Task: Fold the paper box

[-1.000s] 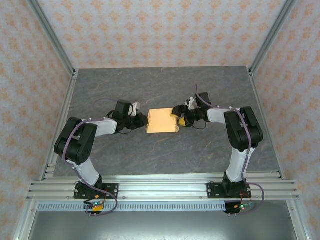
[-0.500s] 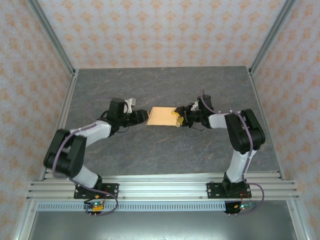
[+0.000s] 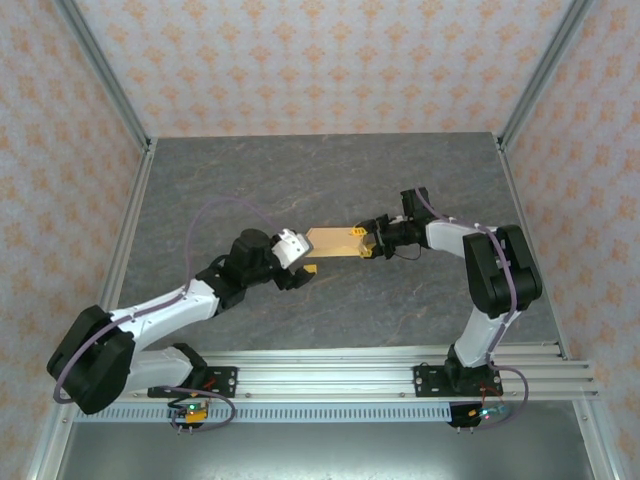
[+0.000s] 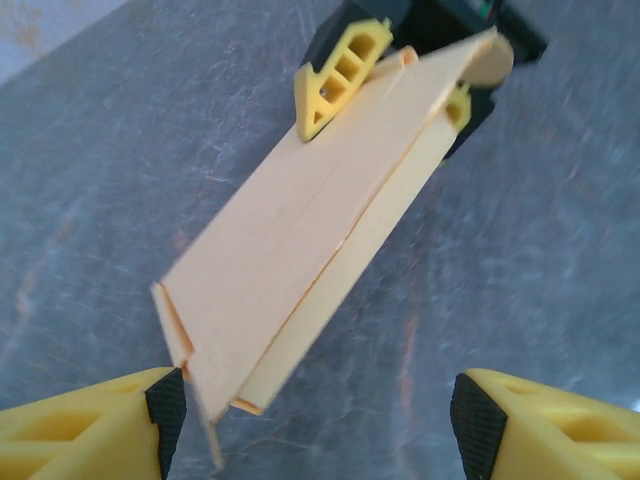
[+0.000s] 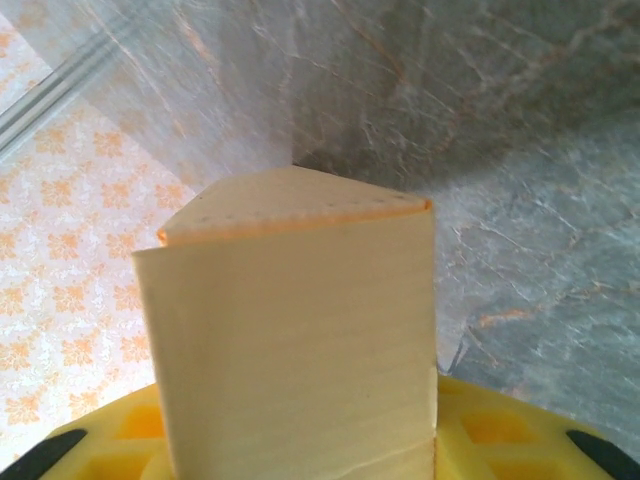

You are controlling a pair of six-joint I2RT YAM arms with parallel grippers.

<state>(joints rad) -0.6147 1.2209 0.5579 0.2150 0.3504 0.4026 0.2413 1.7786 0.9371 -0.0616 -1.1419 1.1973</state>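
Paper box point(image 3: 333, 242) is gripped at one short end by the right pincer point(image 3: 362, 240), whose yellow fingers point(image 4: 335, 80) are clenched on the cardboard from both faces. From this grasp the tan sheet is stretched away toward the other arm, half folded: one broad panel is turned upward and a narrow side wall is bent down along its long edge. It is probably held so that the free end is kept steady and offered for the next fold. Whether its lower edge rests on the bench point(image 3: 420, 180) cannot be told.

The left pincer point(image 4: 318, 415) is released, its fingers spread wide before the free end of the box. One finger is placed just beside the near corner; contact cannot be confirmed. A small flap point(image 4: 172, 318) is seen standing out at that corner, and it is judged that this flap is to be pressed in. A thin tab hanging below it could be caught by the closing finger.

Farther out, a purple cable point(image 3: 225, 208) is looped behind the left arm, and the patterned walls point(image 3: 320, 60) are well apart from both pincers.
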